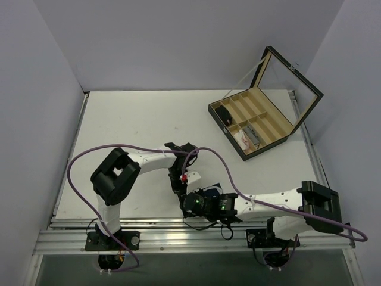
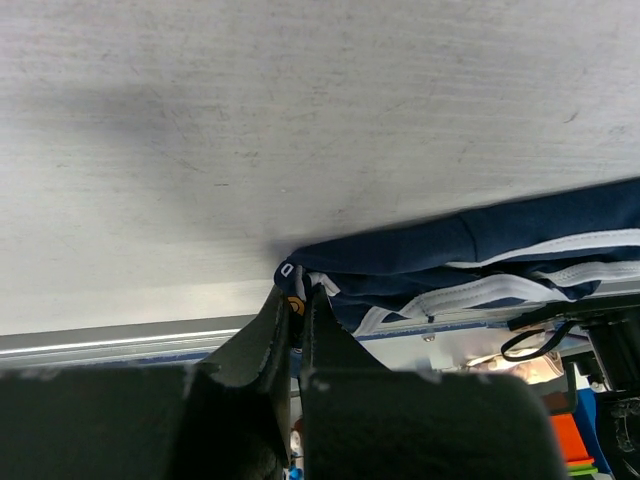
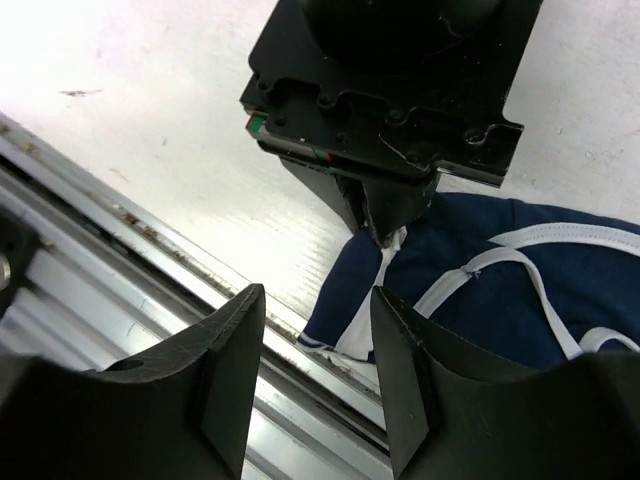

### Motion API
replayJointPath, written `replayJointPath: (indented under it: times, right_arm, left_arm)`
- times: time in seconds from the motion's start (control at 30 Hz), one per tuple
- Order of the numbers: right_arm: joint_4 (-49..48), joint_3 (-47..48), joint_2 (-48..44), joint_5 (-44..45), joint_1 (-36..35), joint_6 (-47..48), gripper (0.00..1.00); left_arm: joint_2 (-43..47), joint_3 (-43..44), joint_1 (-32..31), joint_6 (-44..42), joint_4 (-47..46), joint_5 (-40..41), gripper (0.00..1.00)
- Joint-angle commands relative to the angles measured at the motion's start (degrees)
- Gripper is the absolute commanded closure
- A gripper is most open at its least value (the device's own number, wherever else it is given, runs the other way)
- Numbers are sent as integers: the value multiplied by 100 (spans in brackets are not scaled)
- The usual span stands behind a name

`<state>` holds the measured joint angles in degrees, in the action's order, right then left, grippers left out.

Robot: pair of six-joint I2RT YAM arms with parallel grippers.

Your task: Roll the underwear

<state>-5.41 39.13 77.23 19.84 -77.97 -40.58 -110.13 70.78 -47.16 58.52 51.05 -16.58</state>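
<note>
Top external view: we find the small dark navy-blue fabric underwear with thin white trim point(image 1: 211, 192) low and just right of centre in the frame, at the near edge of the pale grey table point(image 1: 137, 119), mostly covered by the two wrists meeting over it. A black-framed wooden divided box with a raised lid point(image 1: 256, 116) sits well apart at the upper right. From here we cannot read the garment's long axis.

Left wrist view: the left gripper point(image 2: 297, 305) has its fingers pressed together on the garment's corner at lower centre of the frame. From that corner the cloth runs to the right edge, rising slightly, so its long axis lies roughly across the frame, along the silver aluminium rail point(image 2: 100, 340).

Right wrist view: the right gripper point(image 3: 315, 370) is spread wide and holds nothing, hovering just short of the navy cloth, which fills the lower right, close by the rail.

We judge the task to be early. The fabric lies in loose, bunched layers with its white bands showing, not wound into a tight cylinder. The rolling along its length is mostly left to do.
</note>
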Motion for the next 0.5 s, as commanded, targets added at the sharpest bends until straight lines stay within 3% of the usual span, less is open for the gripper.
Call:
replayJointPath:
  times: [0.0, 0.47]
  right_arm:
    - [488, 358, 344, 864, -113, -327, 58]
    - [743, 815, 1426, 803, -385, -530, 63]
  left_arm:
    - [-132, 120, -48, 72, 415, 339, 98]
    - [-141, 155, -66, 142, 520, 436, 98]
